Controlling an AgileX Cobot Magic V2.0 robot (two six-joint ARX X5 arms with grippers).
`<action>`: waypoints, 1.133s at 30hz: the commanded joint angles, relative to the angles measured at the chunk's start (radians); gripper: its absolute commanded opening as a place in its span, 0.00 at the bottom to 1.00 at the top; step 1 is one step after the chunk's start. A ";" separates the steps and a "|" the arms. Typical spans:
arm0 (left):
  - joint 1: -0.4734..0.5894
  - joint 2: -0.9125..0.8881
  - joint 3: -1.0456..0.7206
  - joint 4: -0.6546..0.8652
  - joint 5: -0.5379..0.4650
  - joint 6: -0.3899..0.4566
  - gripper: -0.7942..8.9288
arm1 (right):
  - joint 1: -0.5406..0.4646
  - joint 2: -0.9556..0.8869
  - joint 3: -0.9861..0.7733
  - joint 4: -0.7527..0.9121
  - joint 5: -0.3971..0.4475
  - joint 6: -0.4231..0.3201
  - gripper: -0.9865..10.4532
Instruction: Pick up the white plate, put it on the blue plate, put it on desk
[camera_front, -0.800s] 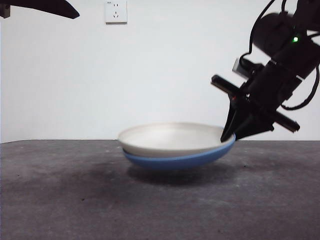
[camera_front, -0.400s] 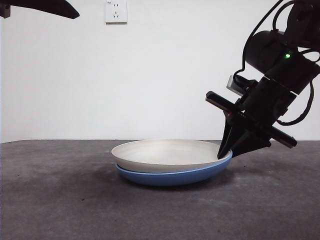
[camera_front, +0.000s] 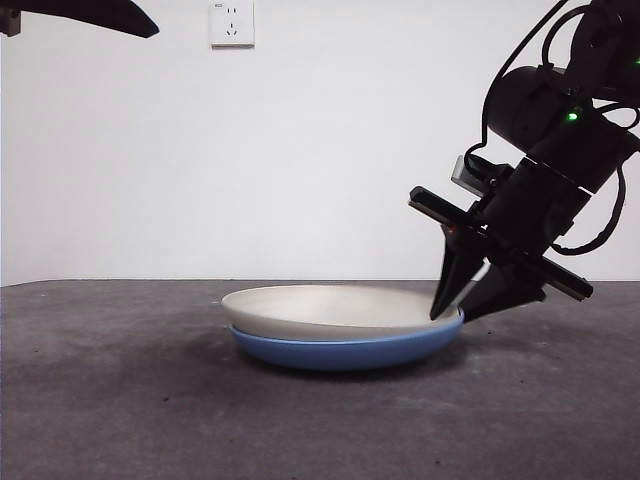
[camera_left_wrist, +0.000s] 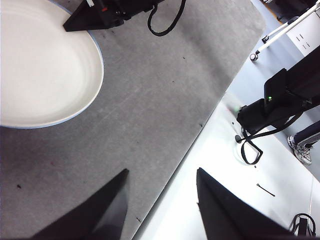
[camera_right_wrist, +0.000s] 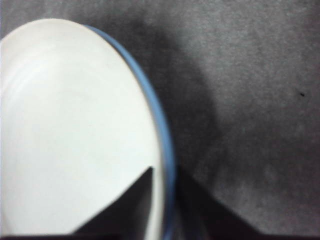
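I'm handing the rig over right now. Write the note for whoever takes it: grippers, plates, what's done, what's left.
Right gripper: jaws parted a little, astride the rims of the stacked plates, one over the white plate, one outside the blue rim.
Left gripper: open, empty, held above the desk edge, away from the plates.
White plate sits nested in the blue plate; the stack rests on the desk.
Done: stacking, setting down.
Left: pull the right gripper clear of the rims.
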 joint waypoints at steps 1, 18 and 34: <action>-0.005 0.008 0.011 0.004 0.005 0.019 0.31 | 0.008 0.021 0.011 0.004 -0.001 0.003 0.28; -0.005 0.008 0.011 0.005 0.005 0.019 0.31 | 0.002 -0.295 0.012 -0.144 0.064 -0.111 0.28; -0.005 0.008 0.011 0.005 0.005 0.019 0.31 | 0.074 -0.756 0.012 -0.721 0.041 -0.305 0.28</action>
